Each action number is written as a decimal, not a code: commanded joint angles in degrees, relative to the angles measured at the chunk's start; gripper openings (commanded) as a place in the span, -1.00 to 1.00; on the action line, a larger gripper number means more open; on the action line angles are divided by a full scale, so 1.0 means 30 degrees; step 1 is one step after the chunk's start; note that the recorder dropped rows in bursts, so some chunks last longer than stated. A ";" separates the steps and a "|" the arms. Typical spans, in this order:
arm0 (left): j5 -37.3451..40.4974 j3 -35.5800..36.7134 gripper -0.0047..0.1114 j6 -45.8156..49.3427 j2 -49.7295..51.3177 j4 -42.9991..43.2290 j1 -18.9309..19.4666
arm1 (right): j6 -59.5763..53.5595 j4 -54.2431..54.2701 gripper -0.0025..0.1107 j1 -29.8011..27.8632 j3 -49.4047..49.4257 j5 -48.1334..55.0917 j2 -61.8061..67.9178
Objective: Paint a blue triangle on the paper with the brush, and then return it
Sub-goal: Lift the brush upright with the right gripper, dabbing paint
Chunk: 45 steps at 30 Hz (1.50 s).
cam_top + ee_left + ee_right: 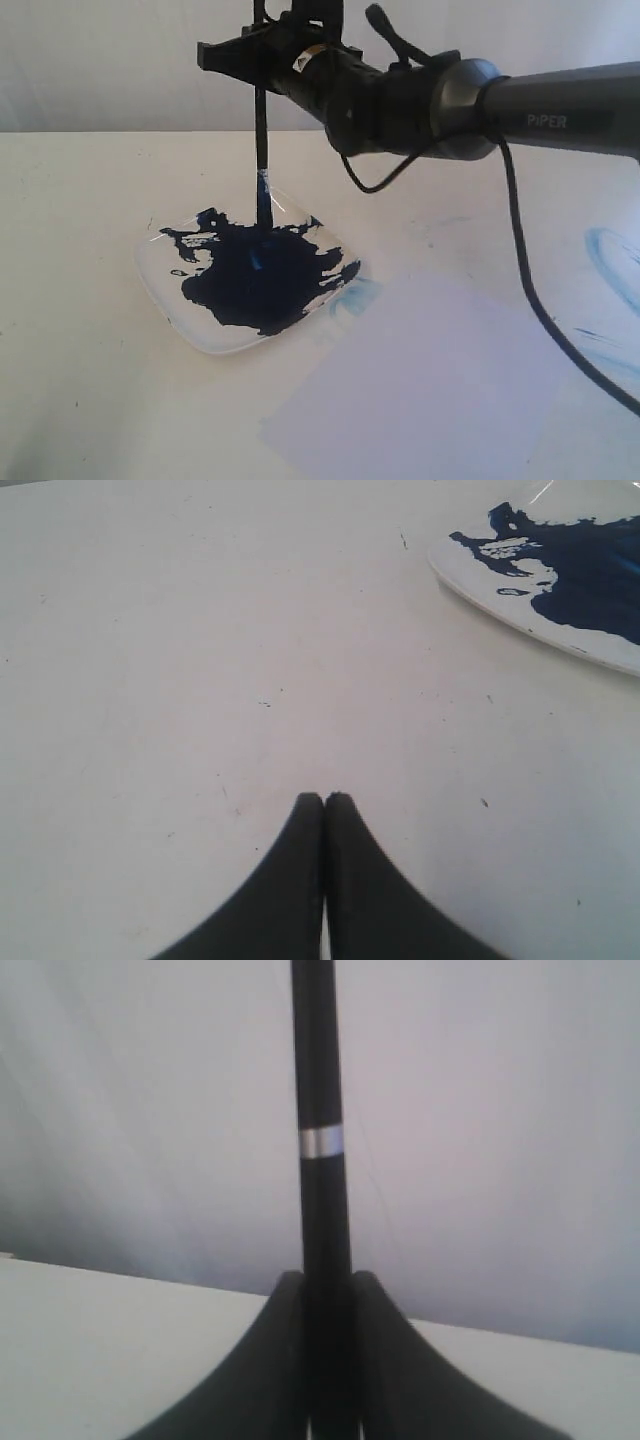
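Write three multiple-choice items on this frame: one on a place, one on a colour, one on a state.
1. The brush tip is: A in mid-air; B in the dish; C on the floor.
2. The paint in the dish is: A red; B green; C dark blue.
3. The paper is: A flat, with no triangle; B painted with a triangle; C folded in half.

Answers: 1 B, the upright brush held by the right hand ends in the puddle. 2 C, the puddle is navy. 3 A, the sheet lies flat and shows no triangle strokes.
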 commanded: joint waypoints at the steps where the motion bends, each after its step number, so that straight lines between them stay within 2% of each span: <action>1: -0.0028 0.0040 -0.92 -0.0008 -0.0090 -0.0100 -0.0099 | 1.0602 -1.1916 -0.96 -0.0813 0.1684 -0.5302 -0.0572; 2: -0.0028 0.0040 -0.92 -0.0008 -0.0090 -0.0100 -0.0099 | 1.2811 -1.4387 -0.96 -0.1233 0.2024 -0.6909 -0.0572; 4: -0.0028 0.0040 -0.92 -0.0008 -0.0090 -0.0100 -0.0099 | 1.3789 -1.6587 -0.96 -0.1970 0.2648 -0.9256 -0.0572; 8: -0.0028 0.0040 -0.92 -0.0008 -0.0090 -0.0100 -0.0099 | 1.4647 -1.8283 -0.96 -0.3321 0.4082 -1.4832 -0.0572; 12: -0.0028 0.0040 -0.92 -0.0008 -0.0090 -0.0100 -0.0099 | 1.5097 -2.2705 -0.96 -0.4132 0.4085 -1.5071 -0.0572; 15: -0.0028 0.0040 -0.92 -0.0008 -0.0090 -0.0100 -0.0099 | 1.4862 -2.4099 -0.96 -0.4208 0.4085 -1.5071 -0.0572; 19: -0.0028 0.0040 -0.92 -0.0008 -0.0090 -0.0100 -0.0099 | 1.4548 -2.3916 -0.96 -0.4208 0.4085 -1.5071 -0.0572; 23: -0.0028 0.0040 -0.92 -0.0008 -0.0090 -0.0100 -0.0099 | 1.2687 -2.3848 -0.96 -0.4208 0.4085 -1.5029 -0.0443; 30: -0.0028 0.0040 -0.92 -0.0008 -0.0090 -0.0100 -0.0099 | 1.2364 -2.3499 -0.96 -0.4208 0.4085 -1.5193 -0.0362; 37: -0.0028 0.0040 -0.92 -0.0008 -0.0090 -0.0100 -0.0099 | 1.2244 -2.1130 -0.96 -0.4168 0.4085 -1.6081 0.0153; 45: -0.0028 0.0040 -0.92 -0.0008 -0.0090 -0.0100 -0.0099 | 1.2372 -2.0907 -0.96 -0.4168 0.4085 -1.6081 0.1470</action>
